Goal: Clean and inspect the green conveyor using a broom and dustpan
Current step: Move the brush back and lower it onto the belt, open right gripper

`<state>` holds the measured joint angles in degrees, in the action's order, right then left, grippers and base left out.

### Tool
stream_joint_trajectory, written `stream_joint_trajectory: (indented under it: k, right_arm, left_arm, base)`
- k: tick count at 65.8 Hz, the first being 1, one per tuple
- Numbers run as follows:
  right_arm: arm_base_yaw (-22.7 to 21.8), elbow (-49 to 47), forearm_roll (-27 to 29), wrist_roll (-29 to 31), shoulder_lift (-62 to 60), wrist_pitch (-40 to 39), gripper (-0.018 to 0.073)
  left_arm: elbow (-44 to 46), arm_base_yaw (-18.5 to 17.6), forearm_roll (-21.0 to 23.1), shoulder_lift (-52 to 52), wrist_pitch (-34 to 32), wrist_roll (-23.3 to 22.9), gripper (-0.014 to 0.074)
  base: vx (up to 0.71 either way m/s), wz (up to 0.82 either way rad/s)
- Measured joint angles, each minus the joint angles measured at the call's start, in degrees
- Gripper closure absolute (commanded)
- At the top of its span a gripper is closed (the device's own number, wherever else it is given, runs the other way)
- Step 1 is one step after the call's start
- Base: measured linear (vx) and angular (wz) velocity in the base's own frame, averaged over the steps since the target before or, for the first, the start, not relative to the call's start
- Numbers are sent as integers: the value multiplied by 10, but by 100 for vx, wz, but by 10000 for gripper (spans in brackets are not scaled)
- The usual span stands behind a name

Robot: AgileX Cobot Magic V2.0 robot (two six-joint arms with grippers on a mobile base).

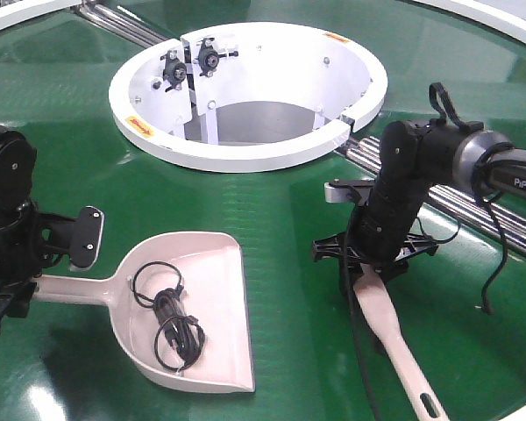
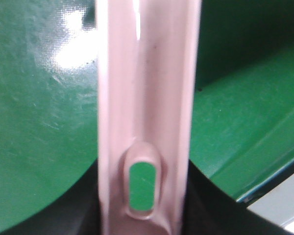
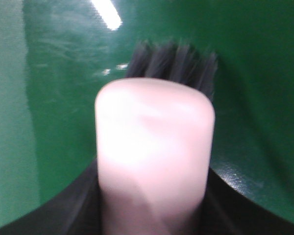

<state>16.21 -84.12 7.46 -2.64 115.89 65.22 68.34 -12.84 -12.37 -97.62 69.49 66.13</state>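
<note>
Green conveyor [image 1: 280, 230] — white ring hub [image 1: 245, 158] behind, black cable [image 1: 171, 317] inside dustpan [image 1: 225, 338].

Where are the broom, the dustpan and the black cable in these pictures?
broom [image 1: 393, 333]: front-facing view, on the middle of its handle.
dustpan [image 1: 217, 267]: front-facing view, on the bare floor of the pan.
black cable [image 1: 169, 306]: front-facing view, on its thick middle part inside the pan.
</note>
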Motion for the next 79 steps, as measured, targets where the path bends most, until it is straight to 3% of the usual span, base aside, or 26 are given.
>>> stream_joint_trajectory:
  k: [18, 29, 37, 62, 69, 79]
  right_arm:
    - [0, 0, 0, 0, 0, -2, 552]
    - [0, 0, 0, 0, 0, -2, 494]
    - [0, 0, 0, 2, 0, -2, 397]
    - [0, 0, -1, 7, 3, 5, -25]
    - [0, 0, -1, 7, 3, 5, -78]
    - [0, 0, -1, 7, 3, 5, -78]
  left_arm:
    - [0, 0, 0, 0, 0, 0, 619]
    - [0, 0, 0, 0, 0, 0, 619]
    - [0, 0, 0, 0, 0, 0, 619]
    - [0, 0, 0, 0, 0, 0, 619]
    - [0, 0, 1, 0, 0, 0, 619]
    - [0, 0, 1, 0, 0, 0, 619]
  base:
    - [0, 0]
    - [0, 0]
    - [0, 0]
    - [0, 0]
    - [0, 0]
    - [0, 0]
